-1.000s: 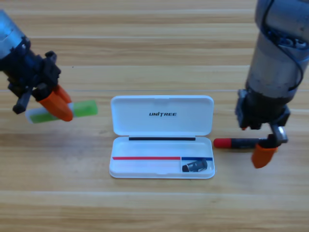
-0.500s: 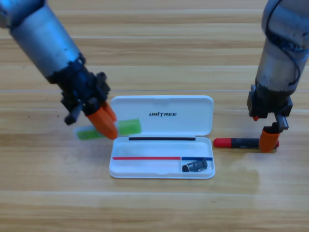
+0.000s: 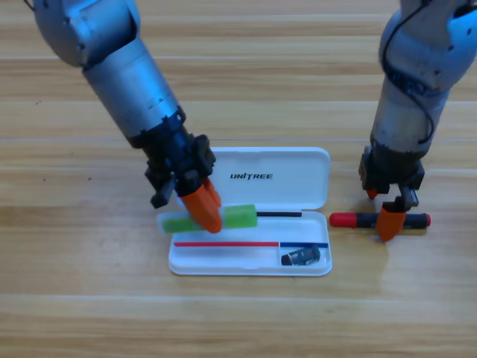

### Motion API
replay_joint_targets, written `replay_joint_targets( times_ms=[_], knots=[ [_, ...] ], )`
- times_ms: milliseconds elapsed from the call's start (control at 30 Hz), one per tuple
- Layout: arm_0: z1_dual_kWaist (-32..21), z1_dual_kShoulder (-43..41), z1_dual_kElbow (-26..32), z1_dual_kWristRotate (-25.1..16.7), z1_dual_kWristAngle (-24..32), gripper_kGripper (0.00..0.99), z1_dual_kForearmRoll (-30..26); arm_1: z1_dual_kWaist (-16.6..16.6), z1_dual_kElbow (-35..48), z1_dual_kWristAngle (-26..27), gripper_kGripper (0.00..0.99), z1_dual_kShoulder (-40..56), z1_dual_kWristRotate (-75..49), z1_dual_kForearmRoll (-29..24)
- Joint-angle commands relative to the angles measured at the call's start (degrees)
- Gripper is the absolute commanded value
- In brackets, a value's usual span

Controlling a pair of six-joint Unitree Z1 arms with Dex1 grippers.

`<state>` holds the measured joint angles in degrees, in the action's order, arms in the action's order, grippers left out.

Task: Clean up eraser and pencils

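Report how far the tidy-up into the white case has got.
Done: the eraser lies in the white case, lower right compartment. In hand: the left end effector holds the green pencil over the case's left side. Left: the red-and-black pencil lies on the table, with the right end effector down on it.

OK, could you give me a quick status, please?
Left gripper holds green pencil over case. Right gripper at red-black pencil. Eraser in case.
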<state>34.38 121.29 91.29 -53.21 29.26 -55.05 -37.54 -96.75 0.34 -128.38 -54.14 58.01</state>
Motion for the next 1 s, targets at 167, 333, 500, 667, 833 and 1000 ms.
replay_joint_targets(
  times_ms=[167, 333, 500, 667, 833, 1000],
  knots=[
    [3.85, 5.36, 1.52, 1.62, -1.75, 0.0, 1.26, 1.15, 0.6, 0.19, 0.44, -4.42, -1.41, -0.62],
    [5.08, 5.88, 2.32, 1.97, -3.77, 0.0, 1.61, 1.15, 1.56, 0.28, 0.0, -4.16, -2.64, -0.53],
    [5.79, 6.06, 2.4, 2.68, -5.7, 0.0, 2.84, 1.15, 2.0, 0.54, 0.0, -3.02, -2.73, -0.62],
    [6.31, 6.5, 2.4, 2.94, -6.41, 0.0, 3.55, 1.15, 2.97, 0.54, 0.0, 0.5, -2.64, -0.26],
    [6.4, 6.94, 2.4, 3.11, -6.76, 0.0, 3.99, 0.36, 4.9, 0.63, 0.0, 6.12, -2.38, 0.09],
    [6.49, 7.47, 2.58, 3.11, -7.29, 0.0, 4.42, -0.61, 5.87, 0.72, 0.0, 9.64, -2.2, 0.79]
  ],
)
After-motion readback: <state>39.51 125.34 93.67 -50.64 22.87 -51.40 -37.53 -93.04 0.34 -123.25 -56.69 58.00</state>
